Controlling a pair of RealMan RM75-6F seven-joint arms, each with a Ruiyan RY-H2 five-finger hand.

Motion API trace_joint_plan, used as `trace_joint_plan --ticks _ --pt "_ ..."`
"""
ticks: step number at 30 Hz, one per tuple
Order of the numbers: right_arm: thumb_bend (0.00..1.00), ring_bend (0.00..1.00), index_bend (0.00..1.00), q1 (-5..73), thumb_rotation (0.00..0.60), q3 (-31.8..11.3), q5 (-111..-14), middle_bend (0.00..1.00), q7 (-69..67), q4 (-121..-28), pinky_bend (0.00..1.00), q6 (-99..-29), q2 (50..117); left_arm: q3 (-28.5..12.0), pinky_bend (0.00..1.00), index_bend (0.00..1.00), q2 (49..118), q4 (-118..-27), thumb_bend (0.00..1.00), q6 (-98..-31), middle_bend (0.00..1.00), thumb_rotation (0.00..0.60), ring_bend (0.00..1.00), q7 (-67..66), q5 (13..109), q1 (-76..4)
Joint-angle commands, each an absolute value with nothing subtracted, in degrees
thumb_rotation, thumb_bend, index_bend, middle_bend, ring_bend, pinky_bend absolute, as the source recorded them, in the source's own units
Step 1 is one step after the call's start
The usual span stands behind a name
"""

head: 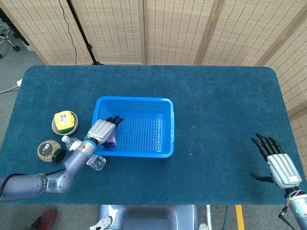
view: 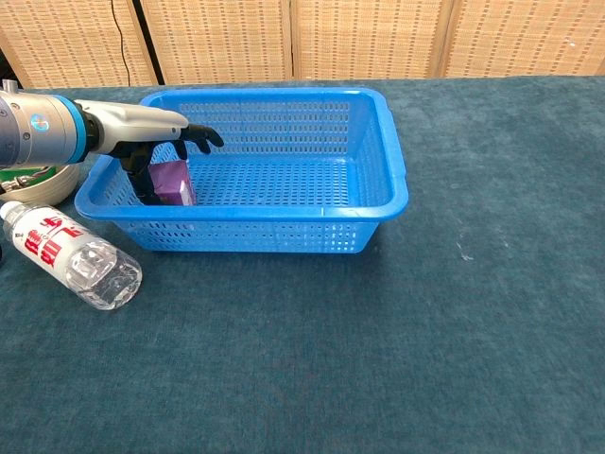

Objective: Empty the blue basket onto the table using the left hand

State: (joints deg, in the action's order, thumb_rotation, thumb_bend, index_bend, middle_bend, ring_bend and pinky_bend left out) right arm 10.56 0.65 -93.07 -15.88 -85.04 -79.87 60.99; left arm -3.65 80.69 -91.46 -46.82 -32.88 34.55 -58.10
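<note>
a: reaching into the blue basket (view: 312, 203), is it? what's in there to take out?

b: one small purple box (view: 170, 183), standing in the basket's left end, close against the side wall. nothing else shows inside, so i'd judge it the last item to come out.

a: and the left hand (view: 156, 132)?

b: it comes in over the left rim, above and around the box. in the chest view its thumb (view: 139, 178) drops down on the near-left side of the box and the other fingers (view: 200, 137) stretch over the top, only partly curled. it looks like the start of a pinch, but i can't tell whether the grip has closed or whether the box is merely touched. the box sits on the basket floor, not lifted.

a: why come in from that side?

b: probably because the box hugs that wall, so reaching over the rim is the short way.

a: what lies outside?

b: on the table (head: 220, 105), just left of the basket: a clear water bottle (view: 71, 255) on its side, a bowl with a yellow object (head: 64, 121), and a round dark jar (head: 49, 150). likely things already emptied out.

a: the right hand (head: 278, 165)?

b: well apart at the table's right edge, fingers spread, holding nothing.
</note>
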Motion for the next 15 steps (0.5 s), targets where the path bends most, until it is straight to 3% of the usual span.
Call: trace_joint_plan --ticks 1,15 --pt "0.00 0.00 0.02 10.6 0.600 0.6 -93.0 0.02 -15.9 -85.0 0.00 -79.9 61.0 -3.8 0.70 0.58 80.9 -91.3 0.50 -47.5 0.36 0.600 0.40 -32.3 36.0 -57.8" --pt "0.00 0.00 0.01 10.6 0.600 0.7 -93.2 0.03 -15.9 -85.1 0.00 -79.9 61.0 -4.5 0.72 0.67 80.7 -91.6 0.60 -51.1 0.45 0.600 0.46 -30.0 41.3 -56.2"
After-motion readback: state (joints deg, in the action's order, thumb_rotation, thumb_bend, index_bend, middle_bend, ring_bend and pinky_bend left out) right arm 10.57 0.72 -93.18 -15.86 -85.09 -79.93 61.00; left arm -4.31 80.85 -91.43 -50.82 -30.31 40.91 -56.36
